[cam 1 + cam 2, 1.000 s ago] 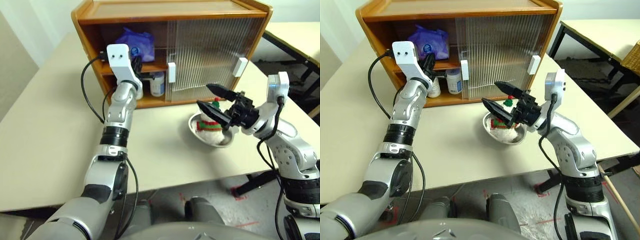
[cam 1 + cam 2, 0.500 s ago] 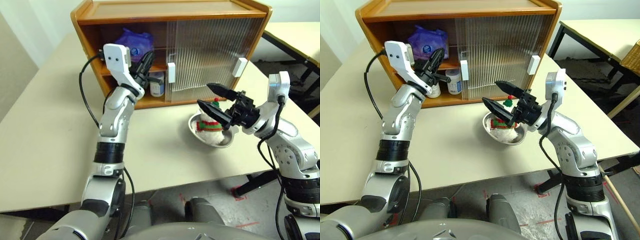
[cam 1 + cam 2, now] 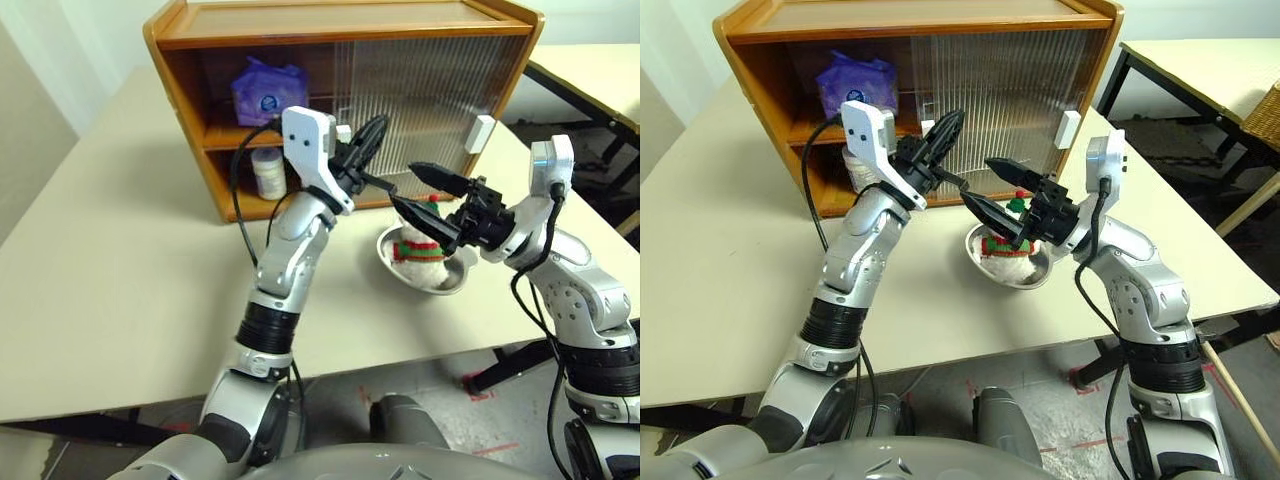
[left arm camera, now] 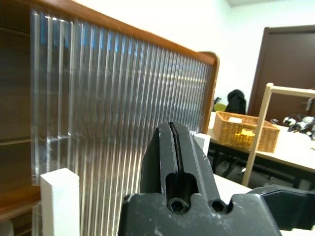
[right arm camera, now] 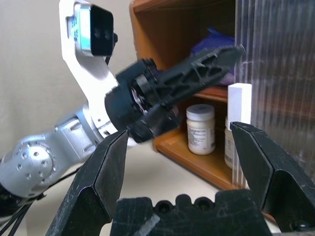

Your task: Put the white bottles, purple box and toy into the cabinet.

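The cabinet (image 3: 340,30) stands at the back of the table with its left half open. The purple box (image 3: 268,90) lies on its upper shelf. One white bottle (image 3: 267,172) stands on the lower shelf, and another white bottle (image 5: 229,147) is partly hidden behind the white door handle (image 5: 240,101). The toy (image 3: 420,245) sits in a steel bowl (image 3: 452,285) before the ribbed door (image 4: 113,108). My left gripper (image 3: 380,122) is shut and empty, raised in front of that door. My right gripper (image 3: 405,186) hangs open just above the toy, close to the left one.
A second table (image 3: 590,70) stands at the back right. A wicker basket (image 4: 241,130) and a wooden frame (image 4: 261,128) are beyond the cabinet. Bare tabletop (image 3: 110,260) stretches to the left and front, up to the near edge.
My left arm has swung right, out of the open left half of the cabinet, to in front of the ribbed door. The bottle on the lower shelf is now uncovered. The right arm held still.
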You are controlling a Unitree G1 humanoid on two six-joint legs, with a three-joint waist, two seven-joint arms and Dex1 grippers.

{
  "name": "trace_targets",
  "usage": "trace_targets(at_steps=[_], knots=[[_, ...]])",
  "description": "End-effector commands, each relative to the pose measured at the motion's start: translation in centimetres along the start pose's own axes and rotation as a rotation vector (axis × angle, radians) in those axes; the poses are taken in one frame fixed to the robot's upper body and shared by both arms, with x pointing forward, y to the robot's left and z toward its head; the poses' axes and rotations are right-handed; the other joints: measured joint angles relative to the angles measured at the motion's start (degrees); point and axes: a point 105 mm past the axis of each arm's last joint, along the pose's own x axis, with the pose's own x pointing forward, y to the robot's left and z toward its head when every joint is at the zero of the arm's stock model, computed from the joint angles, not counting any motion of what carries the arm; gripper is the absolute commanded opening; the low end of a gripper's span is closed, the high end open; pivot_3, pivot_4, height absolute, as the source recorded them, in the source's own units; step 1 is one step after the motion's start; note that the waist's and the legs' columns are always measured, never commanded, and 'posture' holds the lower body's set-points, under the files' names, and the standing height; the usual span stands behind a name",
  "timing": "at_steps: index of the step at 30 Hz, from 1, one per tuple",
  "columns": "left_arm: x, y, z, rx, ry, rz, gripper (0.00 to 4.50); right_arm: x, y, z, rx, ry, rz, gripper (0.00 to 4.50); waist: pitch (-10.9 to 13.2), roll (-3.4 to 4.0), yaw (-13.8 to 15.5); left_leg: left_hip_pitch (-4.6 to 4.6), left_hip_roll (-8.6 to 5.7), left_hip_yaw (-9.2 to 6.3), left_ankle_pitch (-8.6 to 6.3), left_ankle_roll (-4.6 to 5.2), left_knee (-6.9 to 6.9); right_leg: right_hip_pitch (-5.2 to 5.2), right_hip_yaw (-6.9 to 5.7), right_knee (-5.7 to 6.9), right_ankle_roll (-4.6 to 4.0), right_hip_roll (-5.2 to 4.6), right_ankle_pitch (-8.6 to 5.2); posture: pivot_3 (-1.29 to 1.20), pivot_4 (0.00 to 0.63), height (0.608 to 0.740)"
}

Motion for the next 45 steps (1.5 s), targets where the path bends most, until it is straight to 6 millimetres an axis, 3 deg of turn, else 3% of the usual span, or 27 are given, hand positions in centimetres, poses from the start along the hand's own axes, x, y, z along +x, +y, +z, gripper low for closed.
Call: trace_targets(at_steps=[1,5,21,30,45], knots=[[0.3,0.4,-1.9,0.038,0.044,0.052,0.05,-0.1,0.1,0.2,-0.004,0.008,0.015,4.5,0.0,0.0,0.09,0.0,0.01,-0.01,0.0,0.0,0.0,0.0,0.0,0.0,0.0,0.02,0.0,0.0,0.0,0.74],[0.5,0.8,-3.6,0.058,0.076,0.11,0.05,-0.1,0.3,0.2,-0.002,0.013,0.02,4.5,0.0,0.0,0.07,-0.01,0.02,0.0,0.01,0.01,0.0,-0.02,0.01,-0.03,0.01,0.03,0.0,0.0,0.0,0.74],[2.1,1.3,-5.0,0.1,0.052,0.248,0.05,-0.8,0.3,0.4,-0.008,0.036,0.011,4.5,0.0,0.0,-0.08,-0.08,0.03,0.0,-0.09,-0.15,0.0,-0.03,-0.01,-0.15,0.05,0.03,0.03,-0.04,0.0,0.74],[1.0,3.1,-5.8,0.105,0.078,0.389,0.05,-0.9,0.4,0.2,-0.007,0.034,0.006,4.5,0.0,0.0,-0.15,-0.07,0.06,0.02,-0.1,-0.18,0.0,-0.04,0.01,-0.15,0.06,0.08,0.04,-0.04,0.0,0.74],[-1.7,5.0,-4.9,0.179,0.083,0.541,0.05,-0.7,0.4,0.2,-0.002,0.03,0.011,4.5,0.0,0.0,-0.14,-0.02,0.15,0.03,-0.12,-0.21,0.0,-0.06,0.15,-0.14,0.0,0.26,0.1,-0.03,0.0,0.74]])
